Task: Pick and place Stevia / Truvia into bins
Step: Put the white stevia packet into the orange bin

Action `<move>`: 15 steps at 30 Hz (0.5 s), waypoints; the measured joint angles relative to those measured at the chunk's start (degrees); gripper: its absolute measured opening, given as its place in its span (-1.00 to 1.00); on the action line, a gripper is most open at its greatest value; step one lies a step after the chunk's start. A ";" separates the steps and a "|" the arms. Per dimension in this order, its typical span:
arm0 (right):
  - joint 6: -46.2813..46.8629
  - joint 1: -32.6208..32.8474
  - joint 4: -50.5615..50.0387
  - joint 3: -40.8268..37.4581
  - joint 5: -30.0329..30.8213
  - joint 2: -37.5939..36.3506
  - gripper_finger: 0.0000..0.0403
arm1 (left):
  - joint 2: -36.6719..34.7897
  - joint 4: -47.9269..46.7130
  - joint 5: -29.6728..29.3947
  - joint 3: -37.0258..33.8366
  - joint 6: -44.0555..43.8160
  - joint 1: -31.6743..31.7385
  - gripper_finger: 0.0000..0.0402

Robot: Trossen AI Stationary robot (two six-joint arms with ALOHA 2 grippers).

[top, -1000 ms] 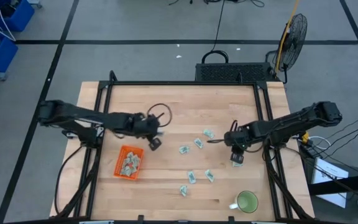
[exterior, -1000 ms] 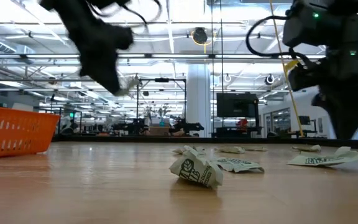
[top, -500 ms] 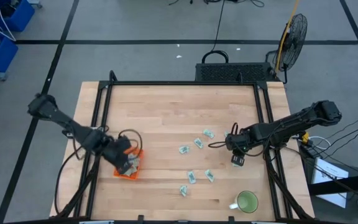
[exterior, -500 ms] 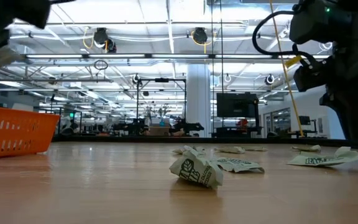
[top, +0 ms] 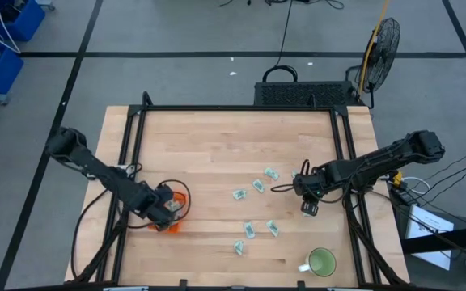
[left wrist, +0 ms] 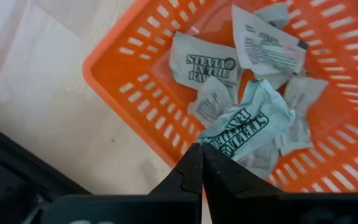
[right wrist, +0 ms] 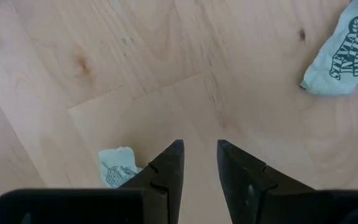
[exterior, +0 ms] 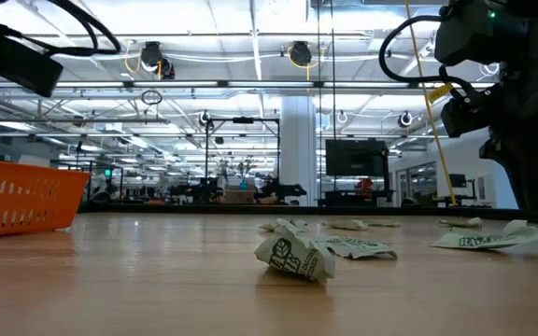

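Above the orange tray, a sweetener packet is pinched in the left tool; the right tool, parted, is poised beside loose packets.

The tray is bright orange, its walls and floor pierced with rows of slots. The packets in the tray are white to pale green with dark green lettering. The loose packets on the worktop share that pale green and white. The worktop is light, honey-toned wood in narrow strips, framed in black. The mug near its front right corner is green. Both arms are dark.
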 joint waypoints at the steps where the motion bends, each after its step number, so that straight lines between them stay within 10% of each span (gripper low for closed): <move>1: -0.04 0.00 -0.02 0.00 0.00 0.00 -0.56 | 0.38 0.02 -0.07 0.00 0.44 0.33 -0.96; 15: -1.11 -0.76 0.00 0.00 -3.26 0.00 -0.52 | 1.24 0.08 -2.97 0.00 3.70 3.34 -0.66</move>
